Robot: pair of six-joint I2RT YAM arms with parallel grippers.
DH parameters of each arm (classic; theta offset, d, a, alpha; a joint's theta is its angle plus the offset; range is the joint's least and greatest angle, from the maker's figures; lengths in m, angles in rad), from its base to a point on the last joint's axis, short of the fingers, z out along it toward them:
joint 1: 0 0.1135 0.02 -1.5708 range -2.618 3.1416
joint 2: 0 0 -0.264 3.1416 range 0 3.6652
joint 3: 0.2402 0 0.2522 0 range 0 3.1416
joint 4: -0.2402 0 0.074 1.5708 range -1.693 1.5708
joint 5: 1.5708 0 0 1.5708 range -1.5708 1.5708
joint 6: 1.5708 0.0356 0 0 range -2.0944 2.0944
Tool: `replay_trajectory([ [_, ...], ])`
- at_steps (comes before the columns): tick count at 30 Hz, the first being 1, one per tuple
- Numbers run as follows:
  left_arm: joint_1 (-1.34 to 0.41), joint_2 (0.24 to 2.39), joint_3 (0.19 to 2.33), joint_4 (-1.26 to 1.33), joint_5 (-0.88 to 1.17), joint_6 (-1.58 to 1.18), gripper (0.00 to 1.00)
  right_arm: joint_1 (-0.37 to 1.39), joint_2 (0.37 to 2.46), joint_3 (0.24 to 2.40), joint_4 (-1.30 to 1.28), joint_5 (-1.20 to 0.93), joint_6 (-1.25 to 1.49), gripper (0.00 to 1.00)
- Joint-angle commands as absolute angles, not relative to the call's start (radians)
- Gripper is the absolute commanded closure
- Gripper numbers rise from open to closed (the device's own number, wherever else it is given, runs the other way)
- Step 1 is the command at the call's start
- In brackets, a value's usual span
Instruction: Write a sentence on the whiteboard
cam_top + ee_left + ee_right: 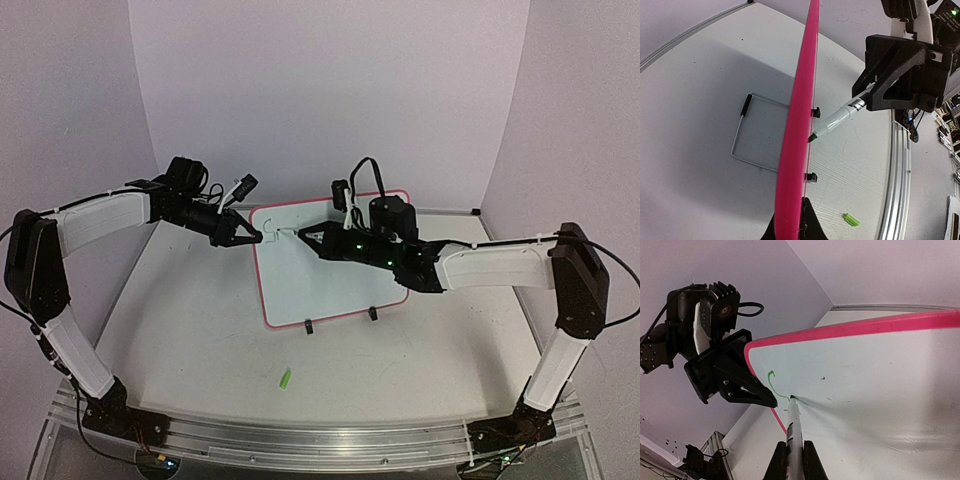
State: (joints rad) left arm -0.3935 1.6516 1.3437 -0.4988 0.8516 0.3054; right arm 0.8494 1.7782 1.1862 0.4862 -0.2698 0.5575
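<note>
The whiteboard [320, 275], white with a red-pink rim, stands tilted on two black clip feet [309, 326]. My left gripper [255, 238] is shut on its left edge; in the left wrist view the rim [797, 125] runs edge-on between the jaws. My right gripper [312, 237] is shut on a green marker [794, 435]. The marker's tip [791, 399] touches the board near its upper left corner. Of the sentence, only one curved green stroke [772, 384] shows, ending at the tip. The left gripper [735, 377] sits just left of that stroke.
A green marker cap [285, 378] lies on the table in front of the board. Behind the board, a wire stand [747, 135] rests on the table. An aluminium rail [320, 435] runs along the near edge. Purple walls close in the back and sides.
</note>
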Motion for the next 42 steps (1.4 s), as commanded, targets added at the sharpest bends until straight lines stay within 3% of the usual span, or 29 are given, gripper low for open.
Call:
replay_trajectory([
  [1, -0.384, 1.620, 1.342, -0.509, 0.746, 0.361, 1.00, 0.838, 1.745, 1.186, 0.530, -0.159, 0.562, 1.00],
  [42, -0.385, 1.616, 1.342, -0.513, 0.741, 0.365, 1.00, 0.840, 1.733, 1.116, 0.553, -0.158, 0.589, 1.00],
])
